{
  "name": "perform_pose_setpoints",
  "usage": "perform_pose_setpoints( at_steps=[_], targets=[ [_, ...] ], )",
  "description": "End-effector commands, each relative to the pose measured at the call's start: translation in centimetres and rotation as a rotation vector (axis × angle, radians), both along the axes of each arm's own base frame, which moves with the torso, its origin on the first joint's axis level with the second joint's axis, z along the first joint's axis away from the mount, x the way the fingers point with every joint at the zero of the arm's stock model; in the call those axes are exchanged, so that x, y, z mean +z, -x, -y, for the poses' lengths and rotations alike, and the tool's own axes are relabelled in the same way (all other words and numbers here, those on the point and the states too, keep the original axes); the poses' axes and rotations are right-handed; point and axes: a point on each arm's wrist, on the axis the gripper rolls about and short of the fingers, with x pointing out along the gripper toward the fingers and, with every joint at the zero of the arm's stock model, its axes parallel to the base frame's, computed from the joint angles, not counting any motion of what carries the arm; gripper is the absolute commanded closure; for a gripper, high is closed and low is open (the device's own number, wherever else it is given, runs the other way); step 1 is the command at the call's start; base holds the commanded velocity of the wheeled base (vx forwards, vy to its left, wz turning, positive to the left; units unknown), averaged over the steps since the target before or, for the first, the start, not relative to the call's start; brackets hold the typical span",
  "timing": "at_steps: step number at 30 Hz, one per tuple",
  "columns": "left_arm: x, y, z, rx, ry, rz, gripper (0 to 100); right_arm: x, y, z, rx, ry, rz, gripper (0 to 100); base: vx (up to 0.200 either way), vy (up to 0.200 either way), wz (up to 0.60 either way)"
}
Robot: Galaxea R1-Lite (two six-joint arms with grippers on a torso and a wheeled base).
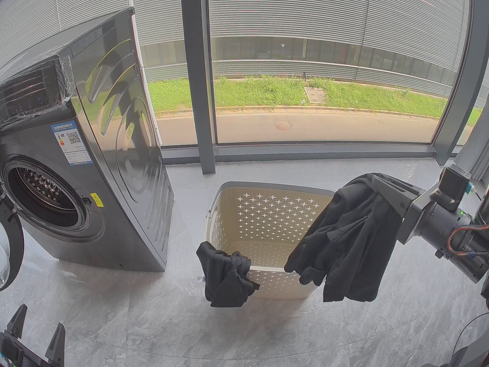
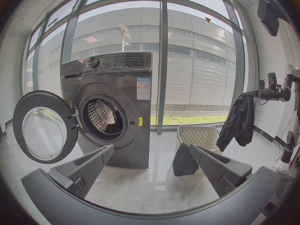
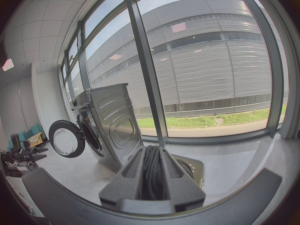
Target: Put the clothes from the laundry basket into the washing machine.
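My right gripper is shut on a black garment, which hangs in the air over the right end of the cream laundry basket. The cloth is pinched between the fingers in the right wrist view. A second black garment is draped over the basket's near left corner. The grey washing machine stands at the left with its door swung open, and something dark lies in the drum. My left gripper is open and low at the near left, holding nothing.
A tall window with a dark upright post runs behind the basket and the machine. Bare pale floor lies between the machine, the basket and me.
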Motion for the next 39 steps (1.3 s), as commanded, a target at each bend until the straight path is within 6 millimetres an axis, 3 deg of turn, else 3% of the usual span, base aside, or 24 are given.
perform_pose_setpoints(
  at_steps=[1, 39],
  targets=[
    [-0.48, 0.0, 0.0, 0.0, 0.0, 0.0, 0, 0.95, 1.17, 0.81, 0.008, -0.027, 0.039, 100, 0.0, 0.2, 0.0],
    [-0.48, 0.0, 0.0, 0.0, 0.003, 0.0, 0, 1.44, 0.69, 0.94, -0.011, -0.04, 0.058, 100, 0.0, 0.2, 0.0]
  ],
)
